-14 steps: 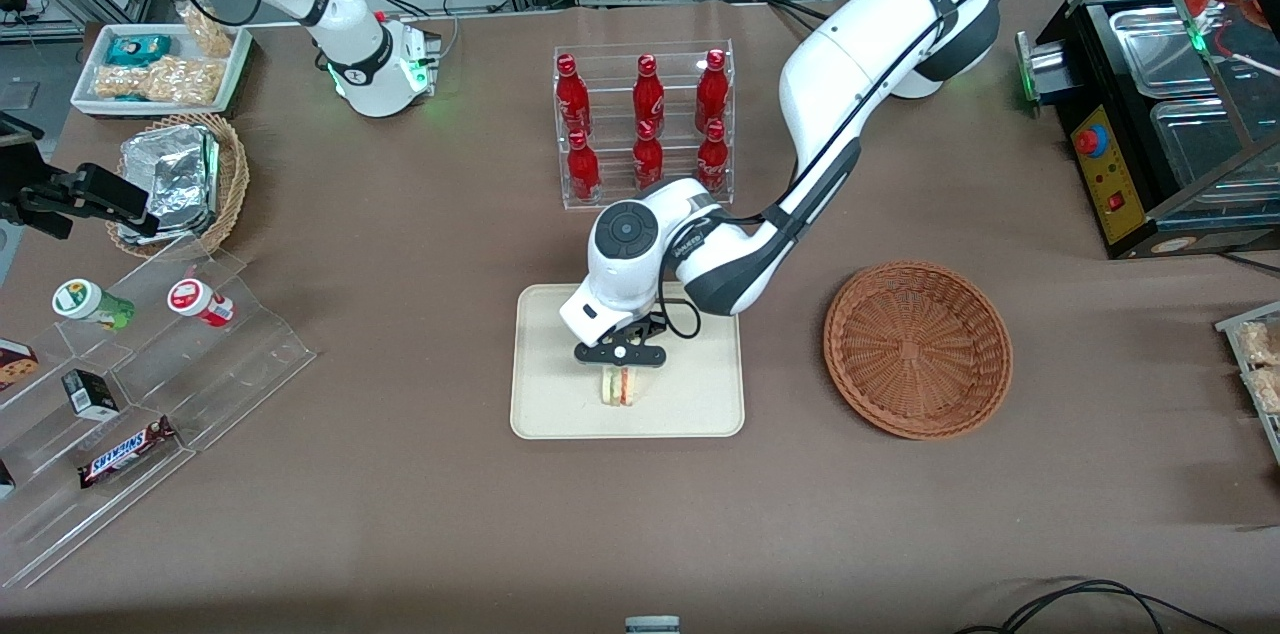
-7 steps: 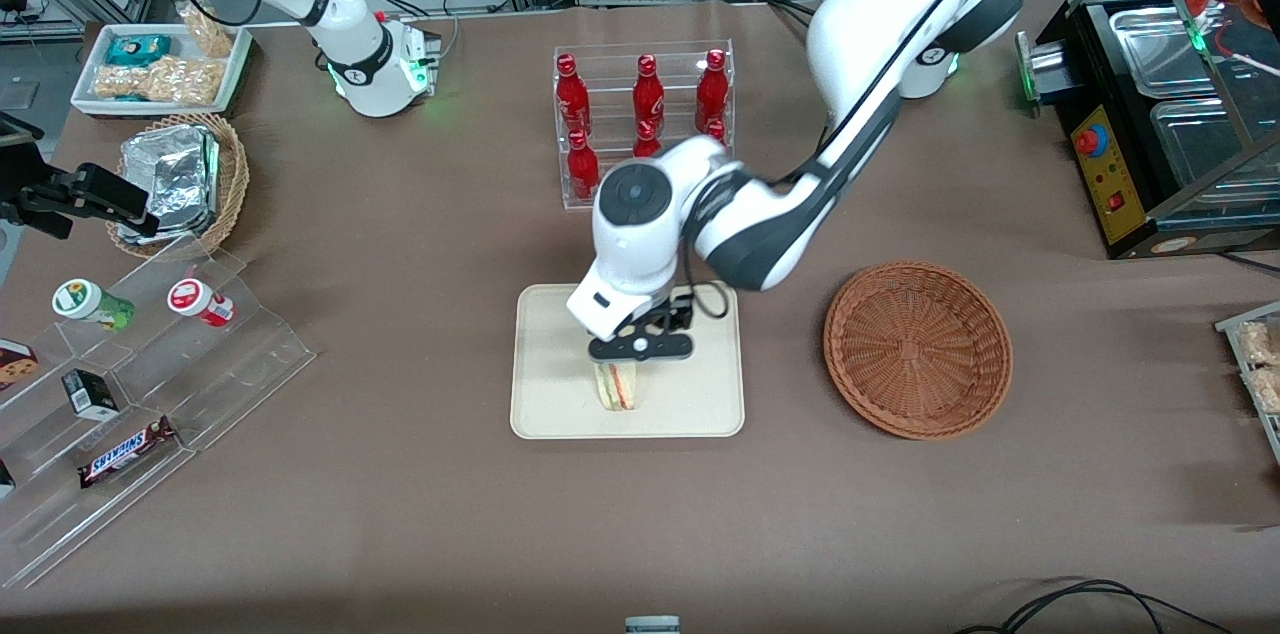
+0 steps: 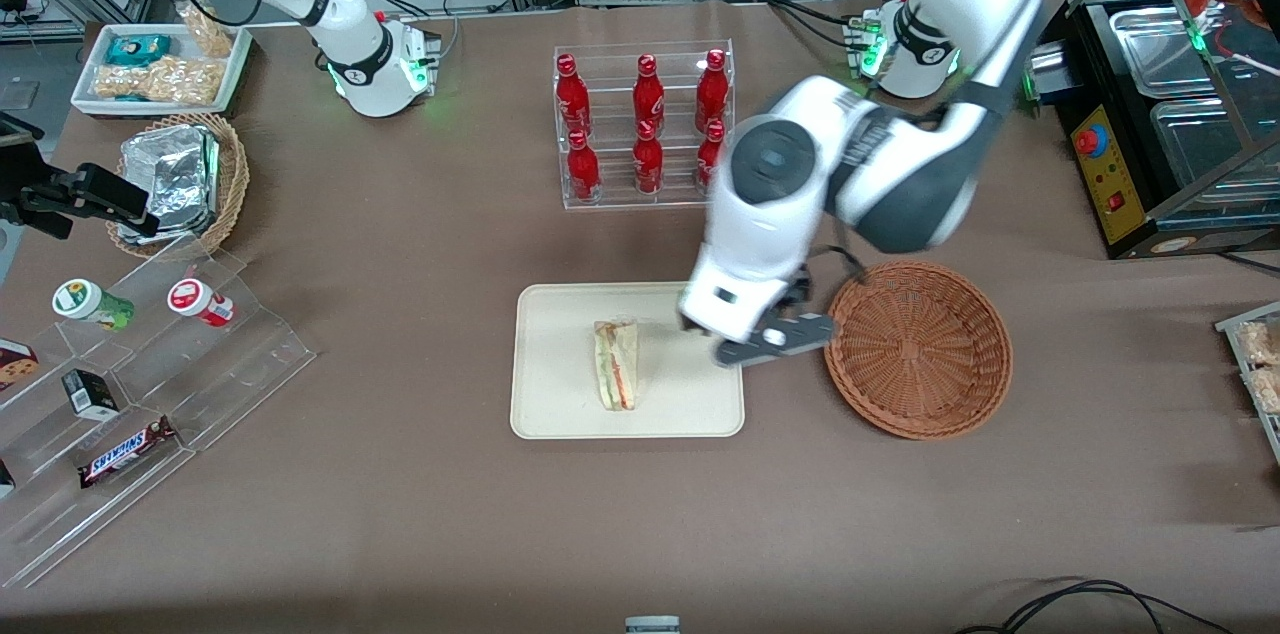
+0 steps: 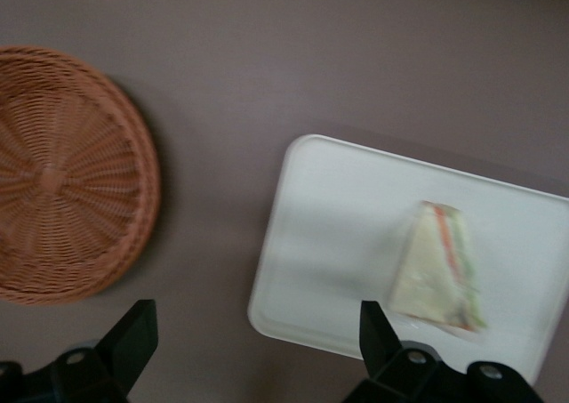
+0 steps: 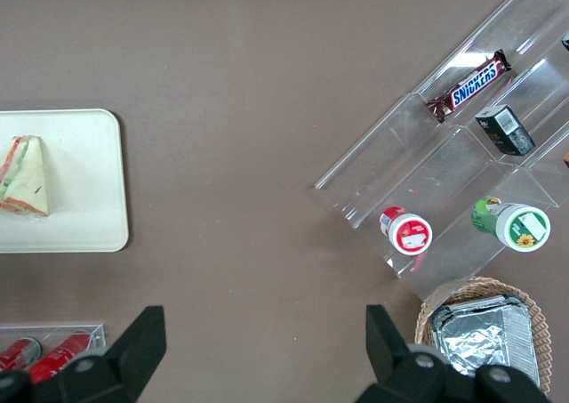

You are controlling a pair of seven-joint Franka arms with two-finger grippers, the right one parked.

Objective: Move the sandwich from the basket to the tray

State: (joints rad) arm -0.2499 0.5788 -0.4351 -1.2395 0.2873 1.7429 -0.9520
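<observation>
The sandwich [image 3: 617, 365] lay on the tray [image 3: 550, 404]. The end effector [image 3: 775, 342] hung spread wide and empty, between tray and basket [image 3: 918, 349].

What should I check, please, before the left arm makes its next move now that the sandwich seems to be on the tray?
1. Sandwich on the cream tray: ok, it lies wholly inside the rim.
2. Gripper free of the sandwich: ok, fingers open and empty, hanging above the gap between tray and basket.
3. Reddish-brown basket empty: ok, only bare weave shows inside.
4. Sandwich intact: ok, bread and filling layers hold together as one wedge in the left wrist view.
5. Rack of red bottles undisturbed: ok, all stand upright.
6. Sandwich resting steadily: ok, it lies flat on the tray.
</observation>
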